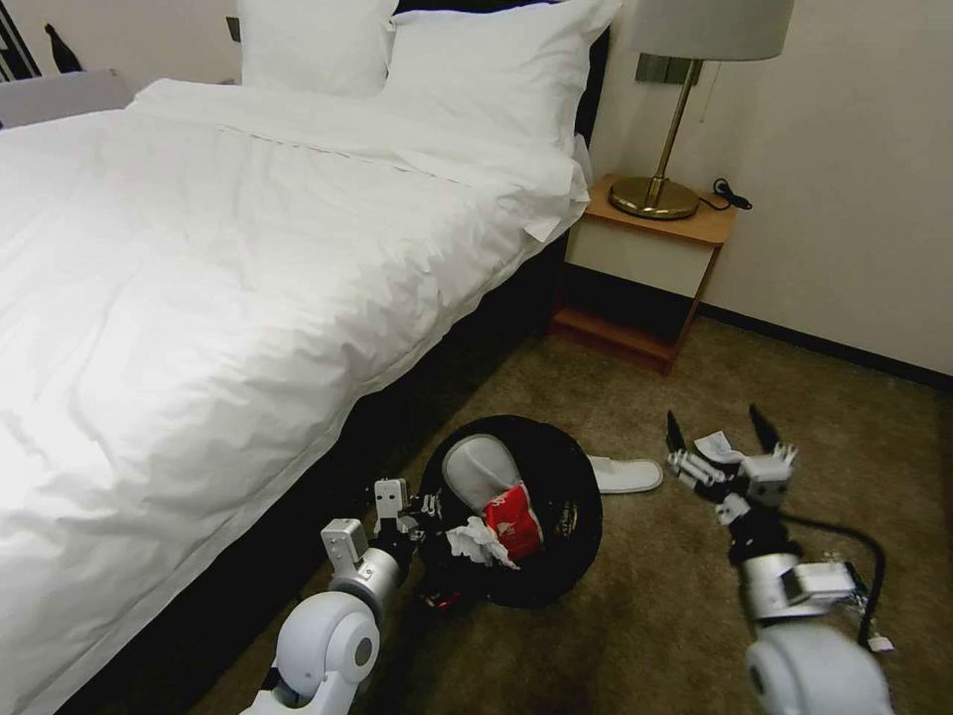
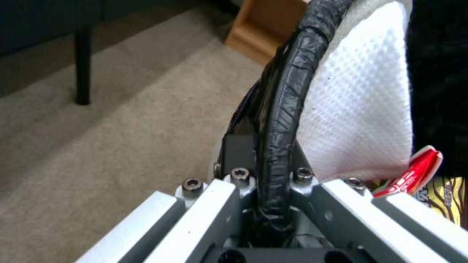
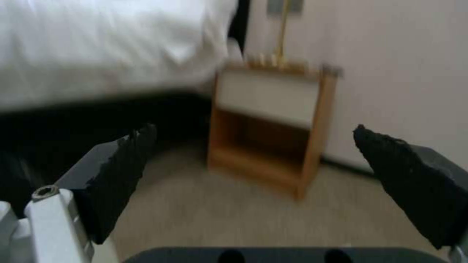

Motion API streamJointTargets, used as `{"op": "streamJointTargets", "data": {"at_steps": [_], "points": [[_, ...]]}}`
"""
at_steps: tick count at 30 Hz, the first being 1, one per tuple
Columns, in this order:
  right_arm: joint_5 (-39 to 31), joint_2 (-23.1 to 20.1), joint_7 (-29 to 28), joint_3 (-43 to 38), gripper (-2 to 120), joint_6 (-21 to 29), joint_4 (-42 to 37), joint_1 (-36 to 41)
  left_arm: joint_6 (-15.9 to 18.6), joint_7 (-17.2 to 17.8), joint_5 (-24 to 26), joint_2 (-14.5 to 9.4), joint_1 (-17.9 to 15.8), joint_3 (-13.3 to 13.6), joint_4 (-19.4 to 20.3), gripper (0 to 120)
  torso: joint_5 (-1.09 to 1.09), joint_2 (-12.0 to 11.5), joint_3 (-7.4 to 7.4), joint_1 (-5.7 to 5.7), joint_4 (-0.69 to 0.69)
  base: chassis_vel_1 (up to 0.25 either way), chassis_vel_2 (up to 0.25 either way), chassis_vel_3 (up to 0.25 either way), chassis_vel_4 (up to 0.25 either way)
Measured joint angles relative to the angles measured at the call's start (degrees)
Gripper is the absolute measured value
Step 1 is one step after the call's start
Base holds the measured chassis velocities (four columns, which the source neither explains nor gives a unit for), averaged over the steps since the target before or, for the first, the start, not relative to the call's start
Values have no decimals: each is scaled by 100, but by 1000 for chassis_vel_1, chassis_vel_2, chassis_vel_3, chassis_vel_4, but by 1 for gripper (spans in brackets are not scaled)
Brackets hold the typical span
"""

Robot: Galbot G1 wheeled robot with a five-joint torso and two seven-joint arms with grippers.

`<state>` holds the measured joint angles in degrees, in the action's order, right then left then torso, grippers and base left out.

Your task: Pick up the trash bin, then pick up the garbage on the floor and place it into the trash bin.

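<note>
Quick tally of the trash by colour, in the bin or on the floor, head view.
White: 4, namely slipper in the trash bin, slipper on the carpet, tissue in the bin, crumpled tissue on the floor
Red: 2, packet in the bin, item on the floor beside the bin
Total: 6

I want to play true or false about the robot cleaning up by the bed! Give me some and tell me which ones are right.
1. The left gripper is clamped on the rim of the trash bin. True.
2. The right gripper is squeezed shut. False: its fingers are spread wide apart and hold nothing.
3. A white slipper lies on the carpet beside the bin. True.
4. The bin is empty. False: a slipper, a red packet and a tissue are inside.
</note>
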<state>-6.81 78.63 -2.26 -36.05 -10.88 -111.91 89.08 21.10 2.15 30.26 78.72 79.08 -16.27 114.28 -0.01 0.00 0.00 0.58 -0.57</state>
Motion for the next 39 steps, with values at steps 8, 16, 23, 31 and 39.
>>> {"op": "streamJointTargets", "data": {"at_steps": [8,16,23,31,39], "points": [[218,547,-579,497,100,72,987,-249,-336,-347,-88,-71,-69,-50,11,1,0,0,0,0,0,0,0,0,0],[285,597,-639,651,100,53,1138,-331,-539,-443,-317,-34,-112,-86,-101,1,0,0,0,0,0,0,0,0,0],[330,495,-530,611,100,-74,1109,-248,-530,-479,-356,37,-137,-35,-145,1,1,25,21,2,0,0,0,0,0],[335,369,-509,589,100,-98,1028,-233,-613,-528,-377,35,-136,-34,-178,1,1,140,135,3,0,0,0,0,0],[272,329,-521,613,100,-77,963,-239,-729,-556,-402,40,-137,-13,-193,1,1,192,191,2,0,0,0,0,0]]}}
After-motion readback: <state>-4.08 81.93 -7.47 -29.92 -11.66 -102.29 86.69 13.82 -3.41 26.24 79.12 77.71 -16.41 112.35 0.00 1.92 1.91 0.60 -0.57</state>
